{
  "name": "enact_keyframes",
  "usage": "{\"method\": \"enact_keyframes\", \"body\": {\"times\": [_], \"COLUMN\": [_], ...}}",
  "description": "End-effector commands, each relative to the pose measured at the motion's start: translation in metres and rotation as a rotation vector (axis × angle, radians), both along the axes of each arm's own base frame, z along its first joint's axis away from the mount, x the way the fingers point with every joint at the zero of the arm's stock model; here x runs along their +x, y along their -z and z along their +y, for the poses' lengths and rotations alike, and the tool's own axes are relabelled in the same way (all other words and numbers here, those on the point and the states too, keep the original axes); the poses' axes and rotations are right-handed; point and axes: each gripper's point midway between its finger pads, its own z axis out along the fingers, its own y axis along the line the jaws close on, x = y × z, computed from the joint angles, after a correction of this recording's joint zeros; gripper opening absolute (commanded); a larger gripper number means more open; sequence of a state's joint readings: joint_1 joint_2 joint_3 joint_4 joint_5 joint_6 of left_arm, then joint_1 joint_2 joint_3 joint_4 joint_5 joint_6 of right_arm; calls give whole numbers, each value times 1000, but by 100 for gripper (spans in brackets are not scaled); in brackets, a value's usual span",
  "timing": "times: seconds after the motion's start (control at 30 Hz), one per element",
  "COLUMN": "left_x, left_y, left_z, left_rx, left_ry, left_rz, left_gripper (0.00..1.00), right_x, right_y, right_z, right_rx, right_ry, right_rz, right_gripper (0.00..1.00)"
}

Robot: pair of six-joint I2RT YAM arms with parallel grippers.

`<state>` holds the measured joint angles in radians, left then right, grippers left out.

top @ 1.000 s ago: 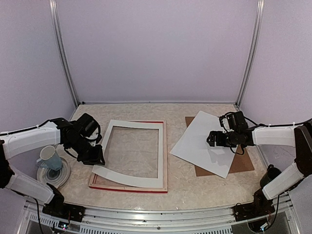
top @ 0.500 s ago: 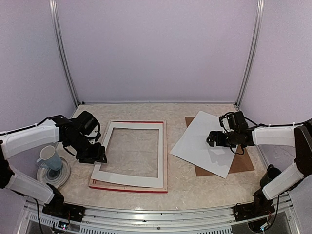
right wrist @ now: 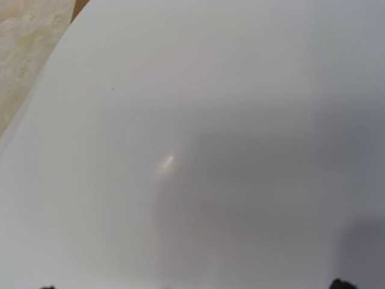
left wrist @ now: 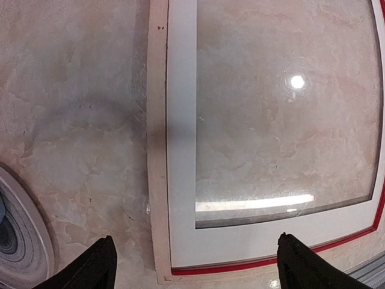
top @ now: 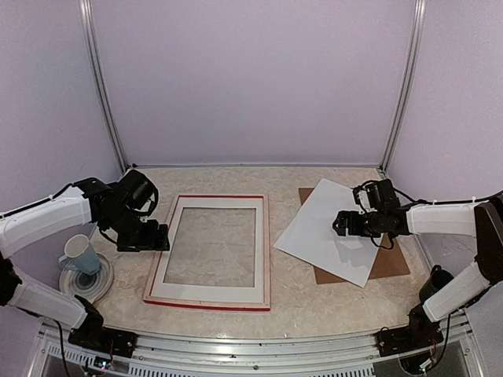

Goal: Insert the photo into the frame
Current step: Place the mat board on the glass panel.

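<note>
The frame [top: 266,251] lies flat at centre-left of the table [top: 299,314], pale wood back upward, with a thin red line showing along its far and near edges; a white mat sheet [top: 206,292] sits inside it, its window open onto the clear pane and the marbled top beneath. The left gripper [top: 149,236] hangs just off the frame's left rail, jaws spread wide and holding nothing; in its wrist view the two fingertips [left wrist: 99,265] stand far apart, with the frame's near-left corner and a strip of tabletop between them. A cup [top: 78,253] on a ringed plate [top: 98,284] stands on the near side of that arm, near the table's left side, so the room on that flank is narrow. The photo [top: 326,228] lies white side up on the right, turned diagonally over a brown backing panel [top: 389,263]; it overhangs the panel on the left and near sides, and its leftmost corner comes just beside the frame's right rail with a slim gap of table between. The right gripper [top: 342,224] is over the middle of the photo, fingers set wide and gripping nothing; whether they touch the paper cannot be told, and its wrist view shows little but white sheet. Bare tabletop runs behind the frame to the back wall and in front of it to the near edge.
</note>
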<state>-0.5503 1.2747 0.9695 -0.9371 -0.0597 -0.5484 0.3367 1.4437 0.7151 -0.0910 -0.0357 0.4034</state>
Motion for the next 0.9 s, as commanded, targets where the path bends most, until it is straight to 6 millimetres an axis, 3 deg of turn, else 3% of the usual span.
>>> {"method": "enact_keyframes", "body": {"times": [0.0,0.17,0.37,0.47,0.63,0.73,0.87], "left_x": [13,44,94,110,130,134,127], "left_y": [14,26,23,11,-31,-56,-69], "left_z": [11,15,-4,-36,-97,-143,-205], "left_rx": [66,30,-107,-227,-263,-322,-452], "left_ry": [-19,-71,-109,-60,82,171,285], "left_rz": [-28,-54,-123,-151,-273,-340,-350], "left_gripper": [90,83,78,79,85,89,93], "right_x": [-1,-3,-7,-6,-6,-7,-13], "right_y": [-5,-9,-10,-10,-7,-3,1], "right_z": [6,10,11,5,-8,-17,-34], "right_rx": [0,22,69,97,153,190,237], "right_ry": [-31,-49,-23,20,89,137,204], "right_rz": [-26,-48,-38,-18,22,46,65], "right_gripper": [99,99,99,99,99,99,99]}}
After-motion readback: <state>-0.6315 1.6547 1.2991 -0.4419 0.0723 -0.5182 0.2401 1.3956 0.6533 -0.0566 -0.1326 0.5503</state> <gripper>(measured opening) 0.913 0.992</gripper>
